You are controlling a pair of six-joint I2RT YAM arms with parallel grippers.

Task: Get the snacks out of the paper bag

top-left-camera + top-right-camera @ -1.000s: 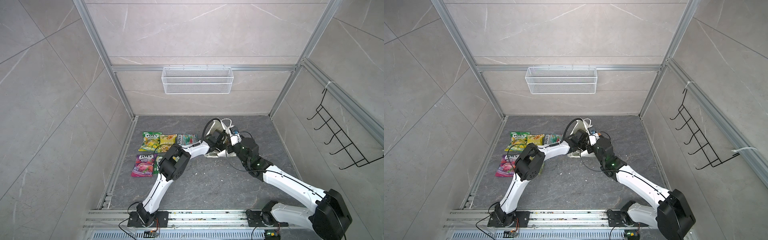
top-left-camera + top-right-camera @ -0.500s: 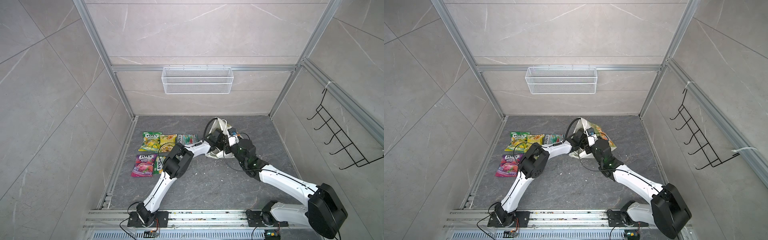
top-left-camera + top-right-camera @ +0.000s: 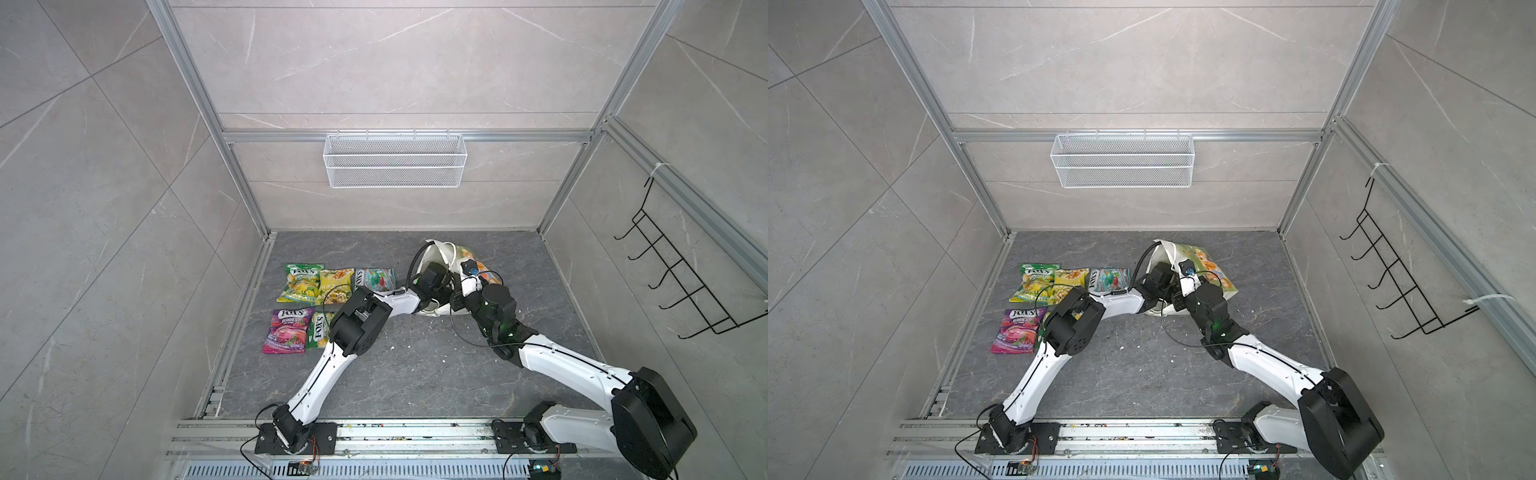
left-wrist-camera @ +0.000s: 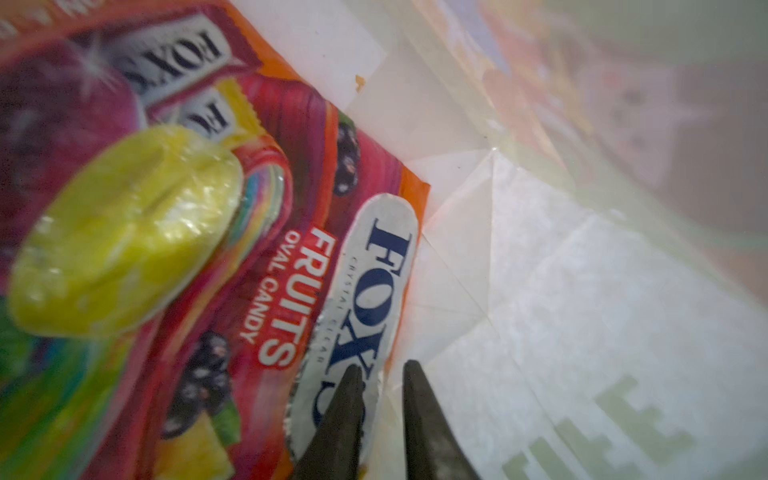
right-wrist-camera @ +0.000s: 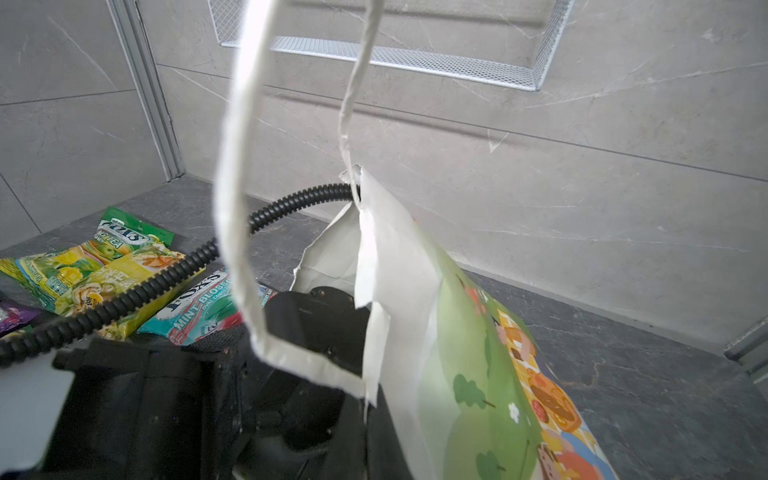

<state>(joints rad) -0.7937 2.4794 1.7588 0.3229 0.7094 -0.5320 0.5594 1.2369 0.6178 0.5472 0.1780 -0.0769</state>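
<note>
Toward the back of the grey counter (image 3: 415, 374) the paper bag (image 3: 1212, 270) lies on its side, its mouth facing 5 snacks in 2 rows: a green-yellow packet (image 3: 301, 282), a yellow packet (image 3: 334, 284) and a teal packet (image 3: 374, 278) behind, with a purple packet (image 3: 286, 330) and a green packet (image 3: 320, 334) in front. Inside the bag, the left claw (image 4: 380, 368) is closing at the edge of a red FOX'S FRUITS packet (image 4: 291, 270). At the bag's mouth the right claw (image 3: 459, 259) is clenched and the white cord handle (image 5: 237, 187) rises toward it, but I cannot tell whether it grips the cord.

Five snacks (image 3: 300, 282) lie in two rows left of the paper bag (image 3: 449, 249).
</note>
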